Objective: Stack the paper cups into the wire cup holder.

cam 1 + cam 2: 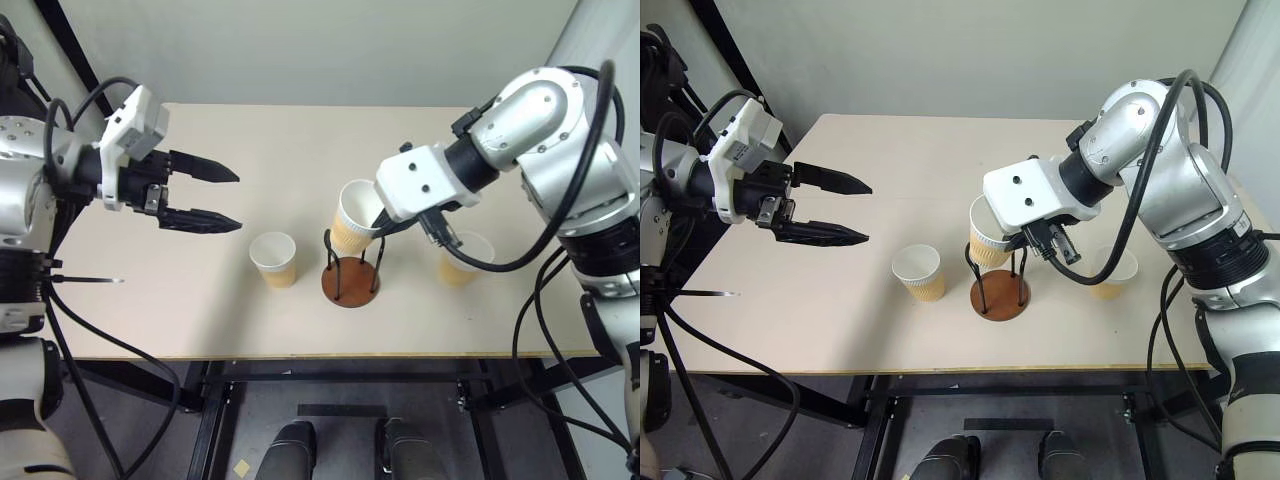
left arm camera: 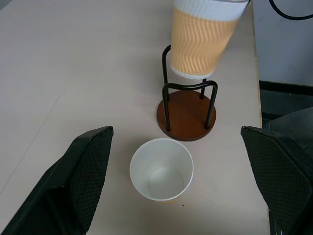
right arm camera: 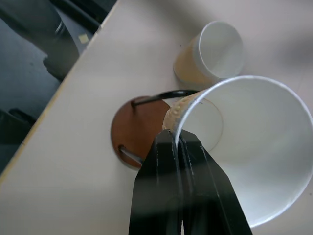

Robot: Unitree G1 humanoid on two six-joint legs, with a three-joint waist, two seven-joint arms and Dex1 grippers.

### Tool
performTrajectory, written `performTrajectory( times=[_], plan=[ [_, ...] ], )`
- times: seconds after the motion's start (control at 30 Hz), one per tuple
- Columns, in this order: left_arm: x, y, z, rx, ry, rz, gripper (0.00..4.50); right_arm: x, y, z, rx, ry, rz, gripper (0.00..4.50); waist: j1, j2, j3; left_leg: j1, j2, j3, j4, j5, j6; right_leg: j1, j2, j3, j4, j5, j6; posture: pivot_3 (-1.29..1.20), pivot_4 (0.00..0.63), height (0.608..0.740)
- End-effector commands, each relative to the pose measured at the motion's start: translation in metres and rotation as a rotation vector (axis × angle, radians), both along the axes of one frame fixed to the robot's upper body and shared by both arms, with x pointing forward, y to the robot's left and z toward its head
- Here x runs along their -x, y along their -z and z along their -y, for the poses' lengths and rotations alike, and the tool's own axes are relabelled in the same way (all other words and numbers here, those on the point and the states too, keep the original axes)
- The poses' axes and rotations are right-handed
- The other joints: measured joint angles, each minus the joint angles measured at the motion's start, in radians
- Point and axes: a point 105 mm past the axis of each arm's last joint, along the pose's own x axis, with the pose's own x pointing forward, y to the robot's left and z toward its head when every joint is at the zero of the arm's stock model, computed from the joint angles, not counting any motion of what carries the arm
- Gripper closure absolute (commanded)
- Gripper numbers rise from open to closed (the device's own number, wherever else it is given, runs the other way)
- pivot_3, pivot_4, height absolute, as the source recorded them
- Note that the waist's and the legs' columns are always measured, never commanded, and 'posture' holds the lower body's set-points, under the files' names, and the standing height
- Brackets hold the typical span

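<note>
**Over the table: one cup held above the holder, two still standing**

Across the pale table (image 1: 200, 330) the biggest things in sight are the two arms. From the 3 o'clock side the right hand (image 3: 180, 147) reaches in toward the middle with its two black fingers pinched shut on the rim of a paper cup (image 1: 354, 218), one finger inside the wall and one outside. That held cup hangs tilted, its mouth leaning toward 1 o'clock and its bottom right at the tops of the wire loops, directly above the wire cup holder (image 1: 350, 281); I cannot tell whether it touches the wires.

From the 9 o'clock side the left hand (image 1: 222, 198) hovers above the table with its fingers spread wide apart, gripping nothing, pointing toward 3 o'clock at the middle of the table.

Near the front edge, the holder stands upright at the table's centre, its reddish-brown disc flat on the surface and the two black loops rising from it, no cup seated on the disc.

Just beside the holder, at its 9 o'clock, a second cup (image 1: 274, 258) stands upright with its mouth up, apart from the base.

At the holder's 3 o'clock a third cup (image 1: 462, 258) stands on the table, partly hidden behind the right arm's cables.
</note>
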Motion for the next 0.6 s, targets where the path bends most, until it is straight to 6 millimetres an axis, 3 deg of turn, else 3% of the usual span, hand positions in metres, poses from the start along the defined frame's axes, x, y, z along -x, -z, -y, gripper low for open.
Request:
performTrajectory(
  times=[0.03,0.37,0.47,0.6],
  plan=[
    [0.007,-0.011,0.000,-0.006,0.036,0.034,0.00,-0.002,-0.003,0.002,0.019,-0.009,0.040,4.48,0.000,0.000,0.000,0.000,0.000,0.000,0.000,0.000,0.000,0.000,0.000,0.000,0.000,0.000,0.000,0.00,0.150,0.740],
    [0.007,-0.012,0.000,-0.006,0.035,0.040,0.00,-0.001,0.008,-0.003,0.044,-0.043,0.021,4.48,0.000,0.000,0.000,0.000,0.000,0.000,0.000,0.000,0.000,0.000,0.000,0.000,0.000,0.000,0.000,0.00,0.150,0.740],
    [0.008,-0.012,-0.001,-0.006,0.033,0.039,0.00,-0.003,0.006,-0.008,0.011,-0.040,0.021,3.89,0.000,0.000,0.000,0.000,0.000,0.000,0.000,0.000,0.000,-0.001,0.000,0.000,0.000,0.000,0.000,0.00,0.150,0.740],
    [0.008,-0.011,-0.001,-0.005,0.029,0.037,0.00,-0.004,0.004,-0.012,-0.026,-0.034,0.018,2.53,0.000,0.000,0.000,0.000,0.000,0.000,0.000,0.000,0.000,-0.001,0.000,0.000,0.000,0.000,-0.001,0.00,0.150,0.740]
  ],
)
